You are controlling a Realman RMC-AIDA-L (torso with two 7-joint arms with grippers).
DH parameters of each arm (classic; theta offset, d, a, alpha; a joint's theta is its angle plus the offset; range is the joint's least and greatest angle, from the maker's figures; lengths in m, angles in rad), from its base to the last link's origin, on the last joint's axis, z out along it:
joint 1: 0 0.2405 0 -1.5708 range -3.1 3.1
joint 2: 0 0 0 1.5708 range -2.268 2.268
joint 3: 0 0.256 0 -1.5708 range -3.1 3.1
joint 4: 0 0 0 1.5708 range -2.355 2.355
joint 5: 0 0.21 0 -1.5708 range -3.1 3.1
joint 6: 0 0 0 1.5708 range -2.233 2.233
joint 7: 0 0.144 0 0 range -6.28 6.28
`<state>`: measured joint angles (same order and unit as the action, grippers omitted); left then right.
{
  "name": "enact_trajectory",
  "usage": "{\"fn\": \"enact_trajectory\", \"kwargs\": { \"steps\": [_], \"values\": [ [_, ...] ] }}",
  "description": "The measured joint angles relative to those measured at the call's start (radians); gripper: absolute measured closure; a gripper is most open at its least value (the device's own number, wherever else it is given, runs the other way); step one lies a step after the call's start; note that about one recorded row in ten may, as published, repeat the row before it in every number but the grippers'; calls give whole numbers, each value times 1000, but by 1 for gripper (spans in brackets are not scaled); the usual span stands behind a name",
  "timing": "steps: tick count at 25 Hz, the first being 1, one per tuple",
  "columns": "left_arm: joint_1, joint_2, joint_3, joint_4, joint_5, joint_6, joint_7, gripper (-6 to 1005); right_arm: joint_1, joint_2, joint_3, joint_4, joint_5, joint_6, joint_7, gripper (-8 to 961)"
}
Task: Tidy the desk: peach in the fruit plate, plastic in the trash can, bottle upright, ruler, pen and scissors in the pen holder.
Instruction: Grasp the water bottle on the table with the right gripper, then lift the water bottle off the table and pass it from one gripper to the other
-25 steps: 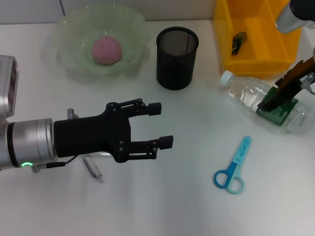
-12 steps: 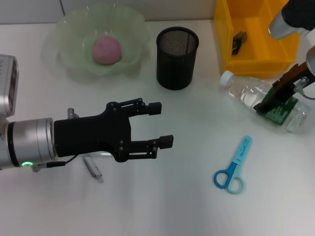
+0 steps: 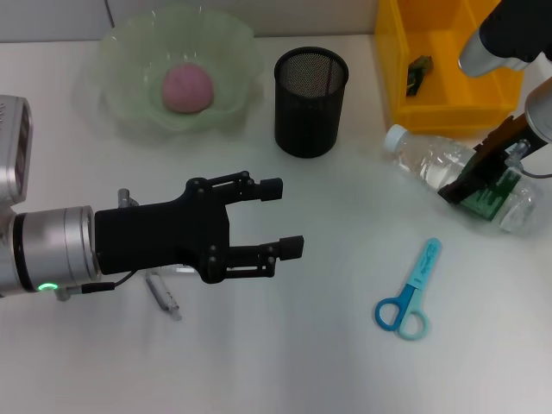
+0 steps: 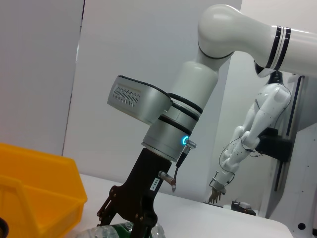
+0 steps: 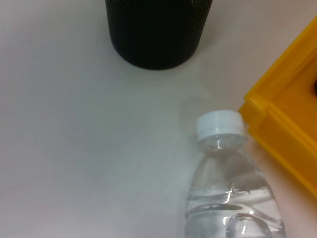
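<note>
The clear bottle [image 3: 435, 164] lies on its side at the right, white cap [image 5: 220, 124] toward the black mesh pen holder [image 3: 310, 102]. My right gripper [image 3: 477, 179] is down over its green label, fingers spread on either side, also seen from the left wrist as the right gripper [image 4: 130, 220]. My left gripper [image 3: 283, 218] hovers open and empty at the left centre. A grey pen [image 3: 162, 293] lies partly under that arm. Blue scissors [image 3: 410, 293] lie at the front right. The pink peach [image 3: 187, 88] sits in the green fruit plate [image 3: 121, 52]. The ruler is out of view.
A yellow bin [image 3: 448, 103] stands at the back right with a small dark piece [image 3: 419, 73] inside; its corner [image 5: 292, 134] is close to the bottle's cap. The pen holder [image 5: 158, 34] stands upright between plate and bin.
My right arm has shifted slightly left and lower over the bottle. The bottle, the left arm and the other things have not moved.
</note>
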<state>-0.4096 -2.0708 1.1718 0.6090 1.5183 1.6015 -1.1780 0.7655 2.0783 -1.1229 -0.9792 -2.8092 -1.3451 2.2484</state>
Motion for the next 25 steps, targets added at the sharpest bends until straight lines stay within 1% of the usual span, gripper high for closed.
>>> {"fn": "enact_trajectory", "kwargs": {
  "steps": [7,14,20,25],
  "values": [
    [0,0,-1,0,-4,0,0,211,-1,0,-6,0,2,3,0,135],
    [0,1,-2,0,-9,0,0,211,-21,2,3,-16,54,5,-5,160],
    [0,2,-2,0,-9,-2,0,212,-31,1,3,-28,61,7,-7,182],
    [0,2,-2,0,-9,-3,0,212,-83,2,3,-80,149,7,-36,191]
  ]
}}
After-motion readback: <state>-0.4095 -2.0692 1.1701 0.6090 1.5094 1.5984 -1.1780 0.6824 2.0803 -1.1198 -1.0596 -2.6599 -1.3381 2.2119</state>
